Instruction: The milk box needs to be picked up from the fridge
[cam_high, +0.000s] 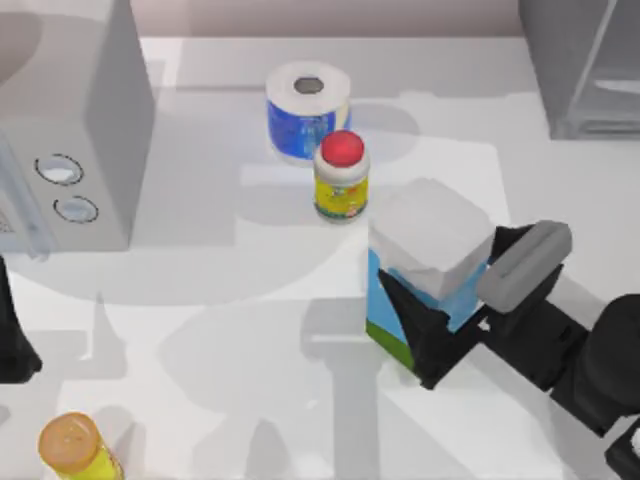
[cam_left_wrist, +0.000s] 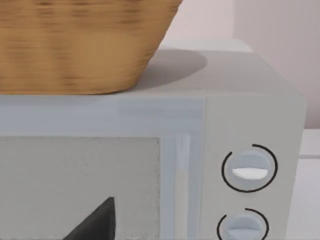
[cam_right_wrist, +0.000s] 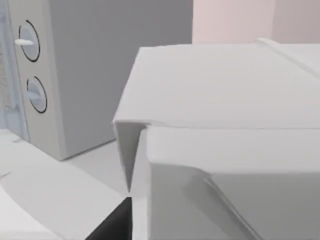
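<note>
Fingers: right gripper (cam_high: 437, 322) closed on the milk box (cam_high: 425, 268), one dark finger (cam_high: 415, 325) against its blue side; left gripper's spread cannot be told.
Milk box: right of table centre, tilted, white top up, green band lowest; its white top is close before the right wrist camera (cam_right_wrist: 220, 135).
Fridge (cam_high: 585, 65): far right corner, well apart from the milk box.
Red-capped bottle (cam_high: 341, 176): just beyond the milk box, to its left.
Paper roll (cam_high: 306, 108): behind the bottle, near it.
Dial box (cam_high: 75, 120): far left of the milk box; two dials face forward; a wicker basket (cam_left_wrist: 80, 45) sits on top.
Left arm (cam_high: 12, 340): at the left edge, near the dial box.
Orange-capped bottle (cam_high: 75, 447): near left corner.
</note>
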